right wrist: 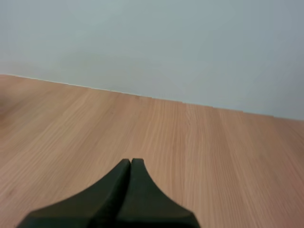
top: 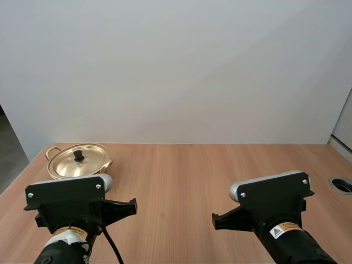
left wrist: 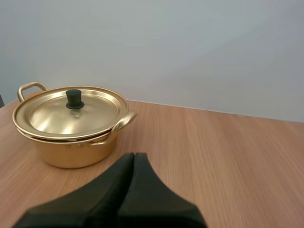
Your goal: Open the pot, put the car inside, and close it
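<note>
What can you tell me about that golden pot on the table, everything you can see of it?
The pot is a low, round pan of shiny gold-coloured metal, standing upright on the wooden table near its far left corner. Its matching lid is on and closed, with a small black knob at its middle. Two looped handles stick out from opposite sides of the rim. Only the table touches it.

A light wooden worktop (top: 181,176) with lengthwise grain runs back to a plain pale wall (top: 176,66). Near its right edge sits 1 round grey-rimmed hole (top: 342,185).
</note>
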Controlling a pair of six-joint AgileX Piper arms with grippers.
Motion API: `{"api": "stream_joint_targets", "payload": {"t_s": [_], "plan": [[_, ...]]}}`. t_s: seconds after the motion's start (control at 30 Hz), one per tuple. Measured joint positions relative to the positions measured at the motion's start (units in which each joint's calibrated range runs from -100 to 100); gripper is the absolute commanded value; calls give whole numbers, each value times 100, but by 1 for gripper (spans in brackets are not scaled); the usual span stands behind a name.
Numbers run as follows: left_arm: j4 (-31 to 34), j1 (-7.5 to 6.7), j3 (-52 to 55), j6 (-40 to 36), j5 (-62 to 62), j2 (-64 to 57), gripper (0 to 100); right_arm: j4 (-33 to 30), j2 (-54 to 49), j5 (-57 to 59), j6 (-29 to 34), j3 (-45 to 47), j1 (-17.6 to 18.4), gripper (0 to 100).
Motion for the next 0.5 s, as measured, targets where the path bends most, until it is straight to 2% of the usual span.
{"api": "stream_joint_targets", "payload": {"t_s": [0.13, 0.27, 0.37, 0.5], "plan": [[0, 0, 0, 0, 0, 0, 0, -517, 0, -354, 0, 0, 121, 0], [0, 0, 0, 0, 0, 0, 0, -599, 0, -246, 99, 0, 121, 0], [-9, 0, 0, 0, 0, 0, 0, -708, 0, 37, 431, 0, 121, 0], [-9, 0, 0, 0, 0, 0, 0, -1278, 0, 371, 1056, 0, 121, 0]]}}
